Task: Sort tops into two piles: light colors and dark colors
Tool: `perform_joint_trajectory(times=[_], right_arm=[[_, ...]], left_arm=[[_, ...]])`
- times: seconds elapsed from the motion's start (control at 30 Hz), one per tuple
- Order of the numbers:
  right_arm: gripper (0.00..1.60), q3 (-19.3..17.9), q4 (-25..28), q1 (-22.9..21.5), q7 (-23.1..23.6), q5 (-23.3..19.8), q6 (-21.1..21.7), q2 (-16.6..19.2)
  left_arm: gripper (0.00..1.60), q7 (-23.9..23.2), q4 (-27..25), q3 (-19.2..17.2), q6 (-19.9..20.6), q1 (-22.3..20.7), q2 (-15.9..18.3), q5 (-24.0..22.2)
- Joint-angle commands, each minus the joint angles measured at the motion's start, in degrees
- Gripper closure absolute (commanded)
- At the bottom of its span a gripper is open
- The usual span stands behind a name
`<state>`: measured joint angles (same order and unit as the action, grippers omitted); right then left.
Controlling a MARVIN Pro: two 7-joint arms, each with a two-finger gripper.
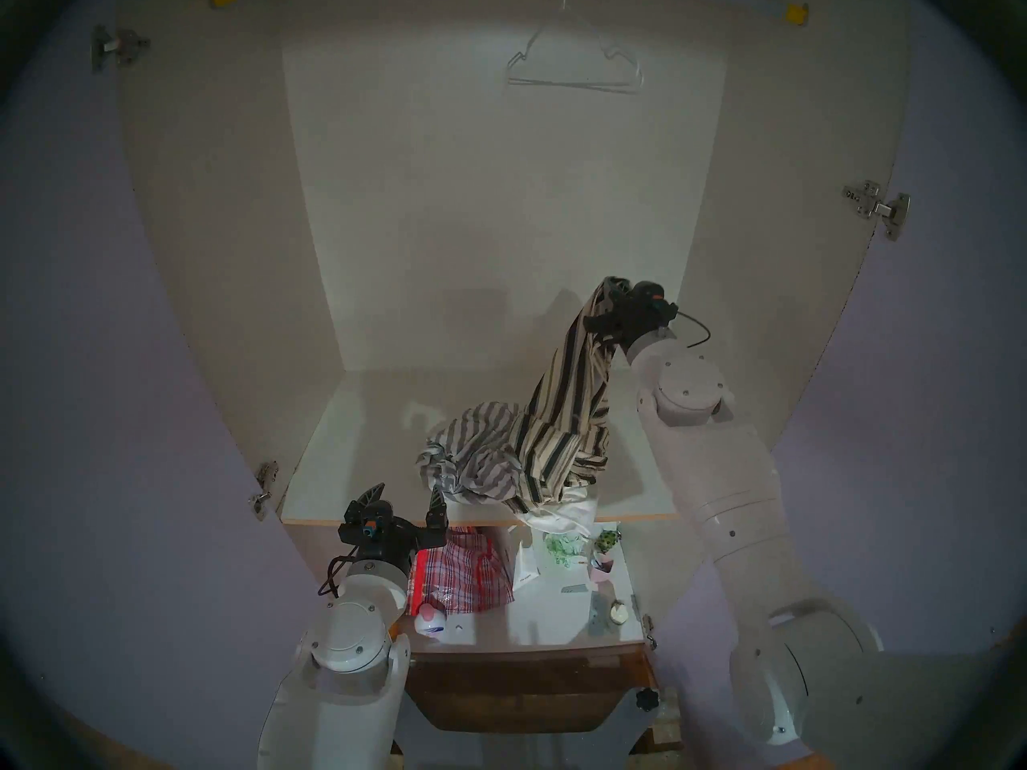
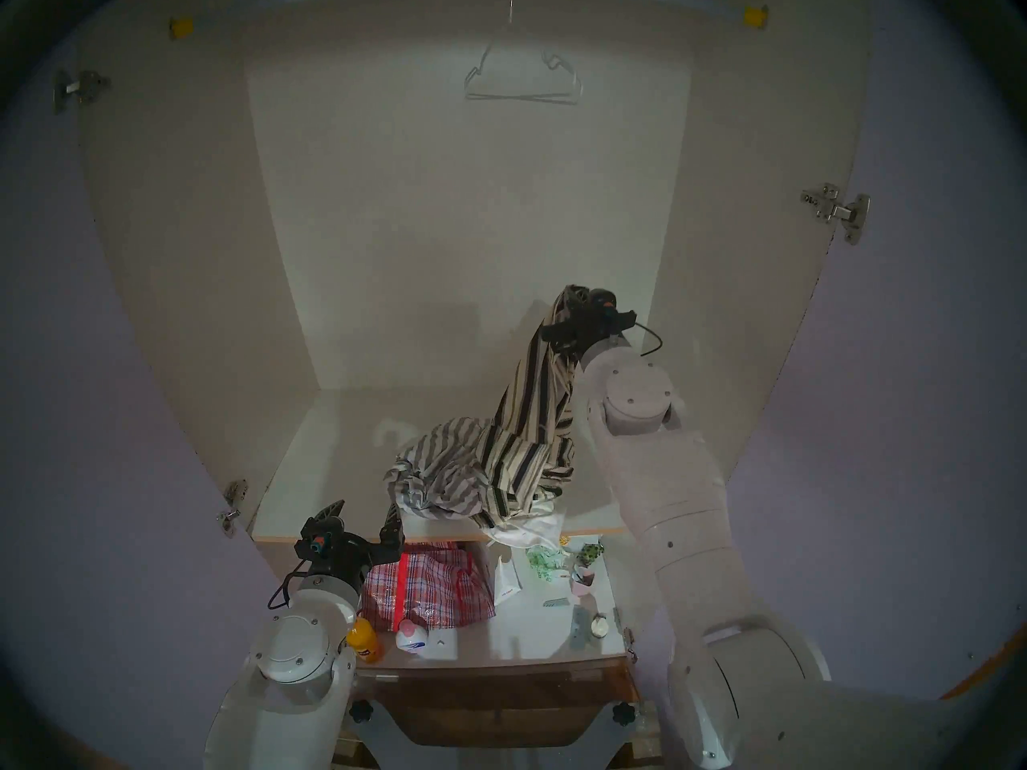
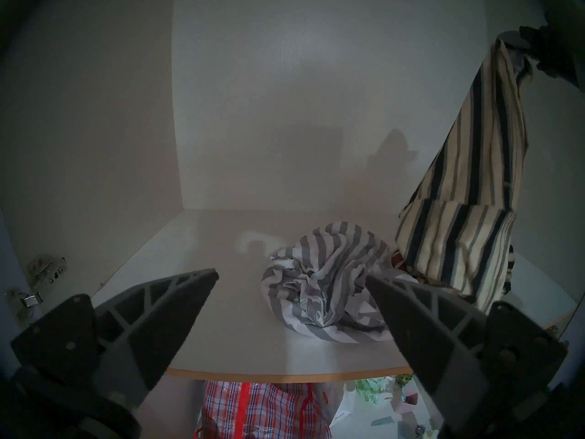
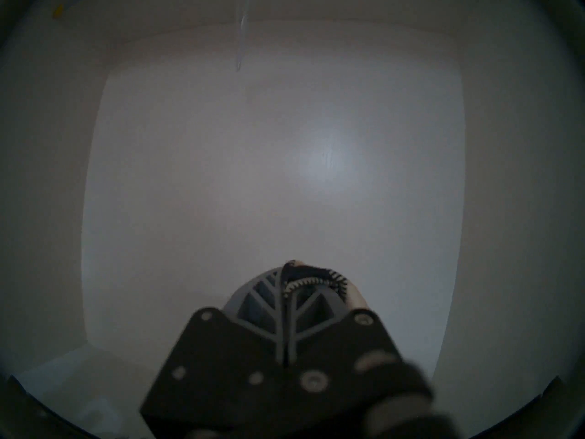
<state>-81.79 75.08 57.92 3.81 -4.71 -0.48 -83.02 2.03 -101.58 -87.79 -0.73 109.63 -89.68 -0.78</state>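
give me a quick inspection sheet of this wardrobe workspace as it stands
surface: white shelf, left half bare.
job's things: cream top with black stripes lifted by its upper end, lower end draped on the heap; grey-and-white striped top crumpled on the shelf; white cloth hanging over the front edge under them.
clutter: red plaid bag, white packet, orange bottle, small items on the lower shelf.
hands: right hand shut on the cream top; left hand open, before the shelf edge.
cables: black cable at the right wrist, another at the left.
surroundings: bare hanger on the rail, doors open.
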Motion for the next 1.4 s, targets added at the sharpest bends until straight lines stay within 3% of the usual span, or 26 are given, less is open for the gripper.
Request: perform_joint_trajectory(times=[0.0, 0.7, 1.07, 1.2, 1.37], right_arm=[[1.60, -1.7, 1.4, -3.0, -0.9, 0.2, -0.2, 1.0], [1.60, -3.4, -4.9, -15.1, -5.7, 4.1, -0.7, 2.1], [1.60, -6.1, -6.3, -15.0, -6.8, 4.3, -0.7, 4.5], [1.60, -5.2, -5.9, -14.2, -4.8, 4.9, -0.4, 5.4], [1.60, -4.3, -6.8, -11.0, -6.8, 6.2, 0.4, 4.3]], left_arm=[[0.00, -0.3, -1.5, 0.2, -0.3, -0.4, 0.1, 0.0], [0.00, -0.3, -1.6, 0.2, -0.3, -0.4, 0.2, -0.1], [0.00, -0.2, -1.6, 0.2, -0.3, -0.4, 0.2, -0.1], [0.00, -0.2, -1.6, 0.2, -0.3, -0.4, 0.2, -0.1], [0.00, -0.2, -1.7, 0.2, -0.3, -0.4, 0.2, -0.2]])
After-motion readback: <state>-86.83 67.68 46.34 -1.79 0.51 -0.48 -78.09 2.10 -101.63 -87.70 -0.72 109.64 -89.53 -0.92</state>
